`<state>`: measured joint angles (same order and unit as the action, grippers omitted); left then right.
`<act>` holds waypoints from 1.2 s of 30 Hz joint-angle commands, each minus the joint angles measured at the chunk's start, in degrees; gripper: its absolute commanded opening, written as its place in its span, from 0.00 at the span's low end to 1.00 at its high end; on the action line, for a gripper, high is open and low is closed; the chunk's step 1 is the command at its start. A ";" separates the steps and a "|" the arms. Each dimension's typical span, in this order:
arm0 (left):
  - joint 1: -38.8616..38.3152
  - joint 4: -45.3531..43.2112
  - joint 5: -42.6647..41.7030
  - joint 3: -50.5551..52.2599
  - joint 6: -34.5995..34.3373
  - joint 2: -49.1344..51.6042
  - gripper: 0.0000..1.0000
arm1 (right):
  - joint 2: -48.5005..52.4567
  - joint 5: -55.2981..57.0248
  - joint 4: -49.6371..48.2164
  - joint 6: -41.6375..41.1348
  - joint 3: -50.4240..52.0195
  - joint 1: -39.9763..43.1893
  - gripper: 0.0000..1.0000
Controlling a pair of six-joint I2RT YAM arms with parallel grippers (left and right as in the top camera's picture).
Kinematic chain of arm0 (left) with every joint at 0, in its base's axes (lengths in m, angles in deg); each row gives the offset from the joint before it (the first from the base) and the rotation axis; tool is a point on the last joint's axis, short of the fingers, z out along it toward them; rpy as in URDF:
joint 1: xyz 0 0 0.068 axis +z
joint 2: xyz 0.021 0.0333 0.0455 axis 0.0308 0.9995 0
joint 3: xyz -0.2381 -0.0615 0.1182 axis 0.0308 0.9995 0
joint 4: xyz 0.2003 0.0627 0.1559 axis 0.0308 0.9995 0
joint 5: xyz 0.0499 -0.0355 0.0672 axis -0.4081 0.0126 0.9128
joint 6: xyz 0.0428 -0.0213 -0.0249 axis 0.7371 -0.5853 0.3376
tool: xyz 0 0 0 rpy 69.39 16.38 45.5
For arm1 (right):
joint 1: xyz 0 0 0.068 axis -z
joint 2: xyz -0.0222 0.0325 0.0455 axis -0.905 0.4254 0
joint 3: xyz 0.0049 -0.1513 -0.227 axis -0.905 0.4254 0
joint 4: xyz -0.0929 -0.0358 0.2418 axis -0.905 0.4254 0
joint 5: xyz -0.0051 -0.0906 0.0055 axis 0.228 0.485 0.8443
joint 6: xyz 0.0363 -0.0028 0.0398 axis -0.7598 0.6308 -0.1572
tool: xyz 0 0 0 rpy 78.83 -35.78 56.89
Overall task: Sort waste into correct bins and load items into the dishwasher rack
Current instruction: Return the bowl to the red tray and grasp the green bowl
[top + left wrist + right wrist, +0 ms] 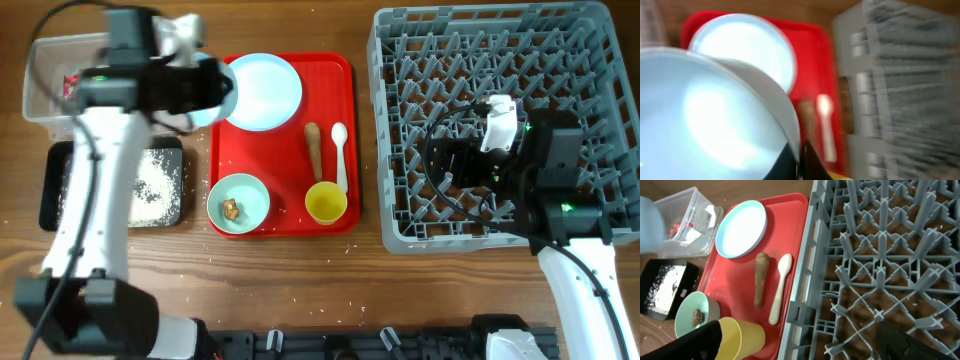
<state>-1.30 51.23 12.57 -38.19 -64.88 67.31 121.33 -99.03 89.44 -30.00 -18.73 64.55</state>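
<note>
My left gripper is shut on the rim of the pale blue-white bowl, held in the air between the clear tub and the red tray. The pale blue plate, brown stick, white spoon, yellow cup and mint green bowl with a brown lump sit on that tray. Rice lies in the black tray. A red-and-white wrapper lies in the tub. My right gripper is open above the rack.
The red tray lies between the bins and the grey rack. A few rice grains are scattered on the wooden table in front of the trays. The left wrist view is blurred.
</note>
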 commanded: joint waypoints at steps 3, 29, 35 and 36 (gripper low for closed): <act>-15.45 0.72 20.74 -0.04 -1.31 11.67 0.04 | 0.44 0.81 -0.20 -0.46 -0.90 0.02 1.00; -23.93 28.92 21.51 -5.20 -21.68 6.60 1.00 | 7.13 0.52 2.27 0.11 -0.87 -0.02 1.00; -24.09 14.53 20.65 8.37 -15.80 5.22 0.91 | 7.13 0.52 3.04 0.09 -0.87 -0.02 1.00; -24.09 13.31 20.65 10.14 -15.80 5.25 0.83 | 7.13 0.55 3.37 0.07 -0.87 -0.02 1.00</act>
<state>-25.39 66.99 33.46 -31.96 -82.33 73.45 128.19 -98.79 92.34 -30.72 -18.73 64.55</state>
